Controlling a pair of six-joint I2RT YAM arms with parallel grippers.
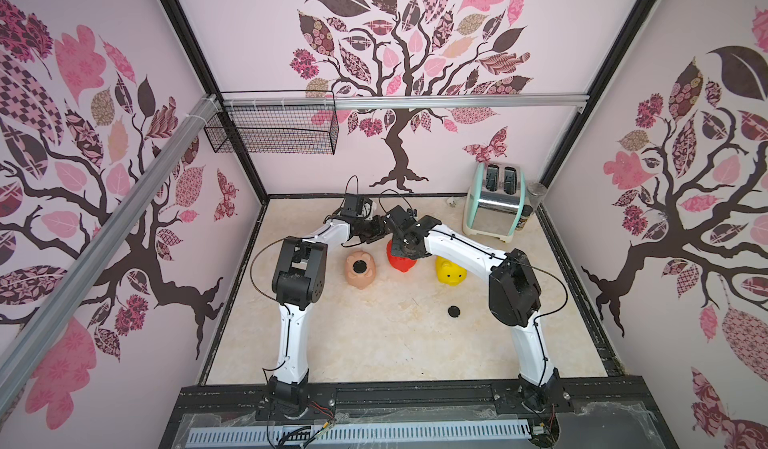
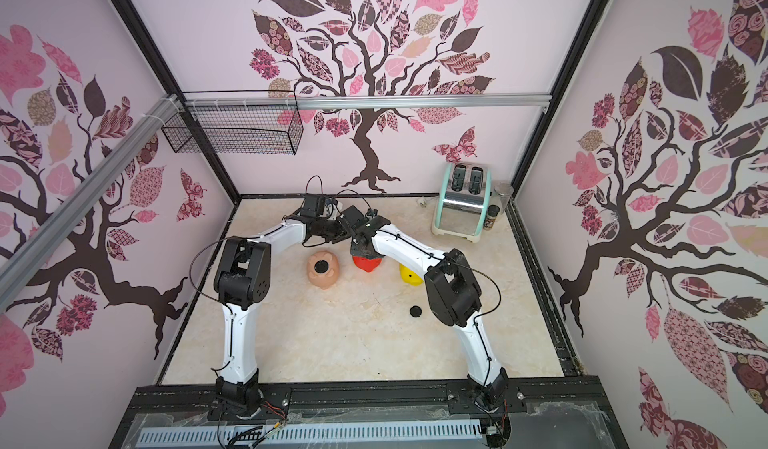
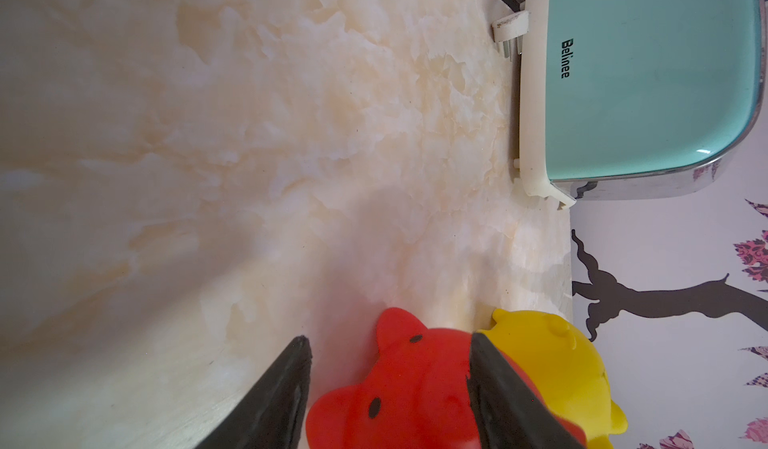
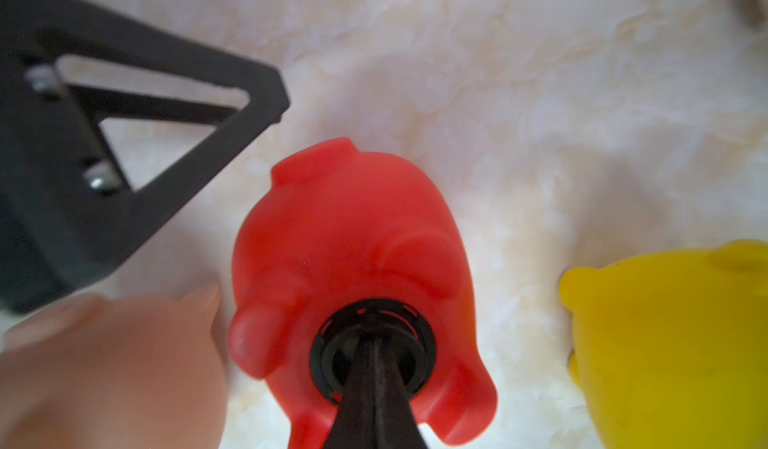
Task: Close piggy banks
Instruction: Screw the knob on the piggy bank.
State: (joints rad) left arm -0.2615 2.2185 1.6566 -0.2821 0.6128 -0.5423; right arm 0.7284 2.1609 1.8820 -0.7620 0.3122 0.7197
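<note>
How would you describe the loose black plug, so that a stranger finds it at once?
Start at the mint-green toaster in the far right corner. Nearer the robot's base stands the glossy yellow plastic pig, and nearer still lies the small black round plug. It alone lies on bare marble-patterned tabletop, in no pig.

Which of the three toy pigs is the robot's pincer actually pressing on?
The red pig, the middle one. The shut right gripper pushes its tips into the black plug in the pig's upturned belly. The peach pig and the yellow pig have no gripper on them.
</note>
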